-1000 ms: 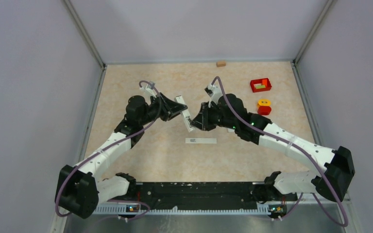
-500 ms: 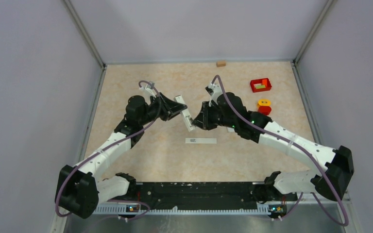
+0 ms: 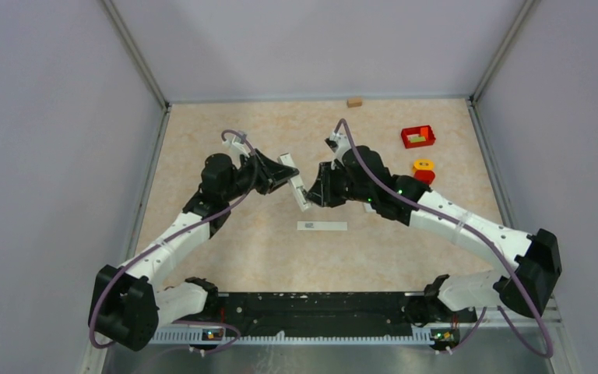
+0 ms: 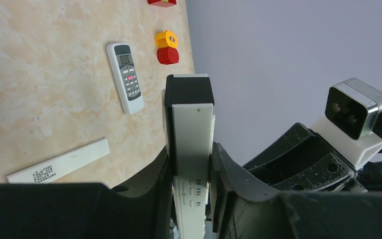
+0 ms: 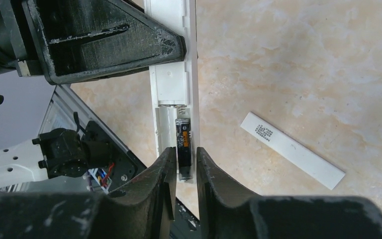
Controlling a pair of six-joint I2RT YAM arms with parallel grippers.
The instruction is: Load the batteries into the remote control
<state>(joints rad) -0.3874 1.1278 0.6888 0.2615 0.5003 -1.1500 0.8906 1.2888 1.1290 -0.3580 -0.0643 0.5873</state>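
Right wrist, left gripper [image 4: 191, 167] clamped on remote control [image 4: 192, 124], right gripper [image 5: 185, 155] straddling battery [image 5: 182, 137], grip unclear.

1. Long plain white bar [image 3: 321, 226] with a small dark label near one end. It's lying flat on the table, out in the middle.
2. Red tray [image 3: 420, 145] over in the far right corner area, with something green and something orange in it. Can't really make out what they are.
3. Just on the near side of the tray there's a yellow piece [image 3: 423, 164] touching a red piece [image 3: 424, 178]. The yellow one has a dark spot on top.
4. Tiny tan block [image 3: 354, 101] right up against the back wall.
5. The table [image 3: 265, 257] is beige and marbled-looking, with plain grey walls [image 3: 47, 156] on three sides.
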